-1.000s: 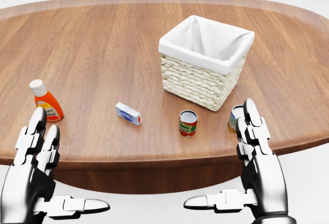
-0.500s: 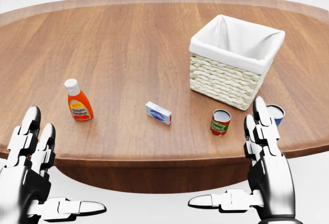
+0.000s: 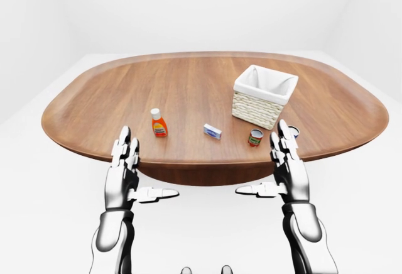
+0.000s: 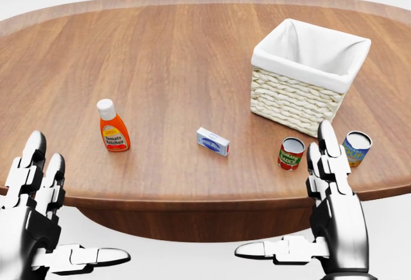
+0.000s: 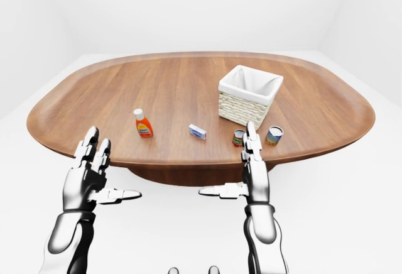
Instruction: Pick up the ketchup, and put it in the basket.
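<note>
Ketchup [image 4: 113, 126] upright near table [image 4: 160, 49] edge, bare wood around

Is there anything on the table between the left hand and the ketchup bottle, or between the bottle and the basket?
Nothing visible lies between the open left hand and the ketchup; only bare table. The small box lies right of the bottle, just below a direct line to the basket, so a lifted carry should pass over it.

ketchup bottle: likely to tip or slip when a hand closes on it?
The ketchup bottle stands upright, taller than its base is wide, so a sideways nudge would probably tip it. Its body looks smooth and tapers toward the white cap, so fingers may slide upward. It is small and probably light. Both hands are open, apart from it.
</note>
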Controlling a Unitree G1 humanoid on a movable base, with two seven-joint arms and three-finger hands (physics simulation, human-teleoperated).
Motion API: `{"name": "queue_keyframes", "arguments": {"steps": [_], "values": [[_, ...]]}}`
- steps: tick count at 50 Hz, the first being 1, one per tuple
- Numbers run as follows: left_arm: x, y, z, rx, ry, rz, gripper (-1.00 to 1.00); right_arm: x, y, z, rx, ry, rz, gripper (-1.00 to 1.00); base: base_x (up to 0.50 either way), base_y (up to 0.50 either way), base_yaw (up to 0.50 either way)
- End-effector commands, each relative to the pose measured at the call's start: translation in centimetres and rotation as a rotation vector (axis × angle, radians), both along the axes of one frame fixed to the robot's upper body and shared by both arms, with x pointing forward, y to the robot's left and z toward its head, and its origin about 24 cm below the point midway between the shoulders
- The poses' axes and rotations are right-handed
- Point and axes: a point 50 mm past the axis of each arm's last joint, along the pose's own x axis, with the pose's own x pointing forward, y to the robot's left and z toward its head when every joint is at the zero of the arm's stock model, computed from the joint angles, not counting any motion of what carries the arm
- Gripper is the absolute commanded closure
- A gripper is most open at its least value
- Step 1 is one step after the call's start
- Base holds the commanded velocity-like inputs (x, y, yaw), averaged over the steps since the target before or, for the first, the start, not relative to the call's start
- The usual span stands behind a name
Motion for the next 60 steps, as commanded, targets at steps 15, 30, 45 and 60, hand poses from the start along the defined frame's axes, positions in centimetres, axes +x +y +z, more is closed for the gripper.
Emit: {"name": "queue_keyframes", "arguments": {"steps": [15, 30, 45, 60], "values": [[-0.07, 0.33, 0.31, -0.012, -0.019, 0.018, -1.0, -0.29, 0.07, 0.46, 0.009, -0.025, 0.007, -1.0, 0.5, 0.0, 0.0], [-0.22, 0.23, 0.33, -0.011, -0.019, 0.013, -1.0, -0.33, 0.09, 0.41, 0.004, -0.027, 0.01, -1.0, 0.5, 0.0, 0.0], [-0.26, 0.26, 0.36, -0.009, -0.021, 0.014, -1.0, -0.37, 0.05, 0.5, 0.004, -0.034, 0.006, -1.0, 0.5, 0.0, 0.0], [-0.27, 0.03, 0.24, 0.001, -0.012, 0.004, -1.0, -0.16, 0.02, 0.27, 0.005, -0.02, 0.005, -1.0, 0.37, 0.0, 0.0]]}}
